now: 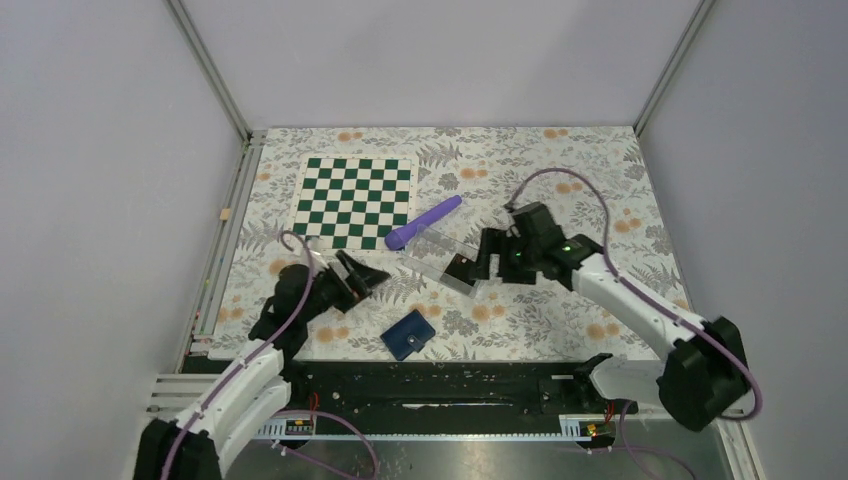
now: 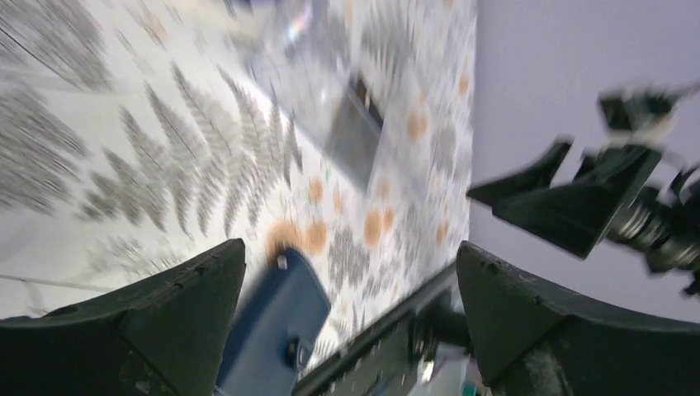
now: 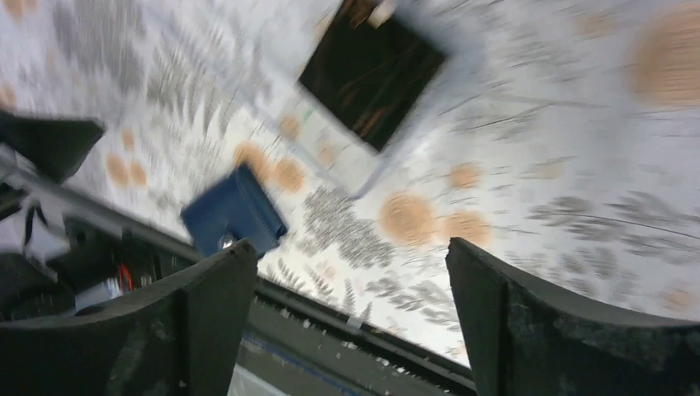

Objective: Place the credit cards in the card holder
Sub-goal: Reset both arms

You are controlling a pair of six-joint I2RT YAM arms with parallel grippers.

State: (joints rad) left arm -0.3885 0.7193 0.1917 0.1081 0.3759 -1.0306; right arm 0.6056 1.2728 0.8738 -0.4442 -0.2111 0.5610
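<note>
The navy card holder (image 1: 408,334) lies closed on the leaf-print table near its front edge. It also shows in the left wrist view (image 2: 272,330) and in the right wrist view (image 3: 234,213). A dark card (image 1: 461,268) lies in a clear plastic tray (image 1: 432,250); the card also shows in the wrist views (image 2: 355,132) (image 3: 371,70). My left gripper (image 1: 372,275) is open and empty above the table, up and left of the holder; its jaws (image 2: 351,247) stand wide apart. My right gripper (image 1: 482,258) is open and empty above the tray's right end (image 3: 351,245).
A purple cylinder (image 1: 423,222) lies at the tray's far side. A green-and-white checkered board (image 1: 352,200) lies at the back left. A black rail (image 1: 450,380) runs along the table's front edge. Grey walls close off the left, the back and the right.
</note>
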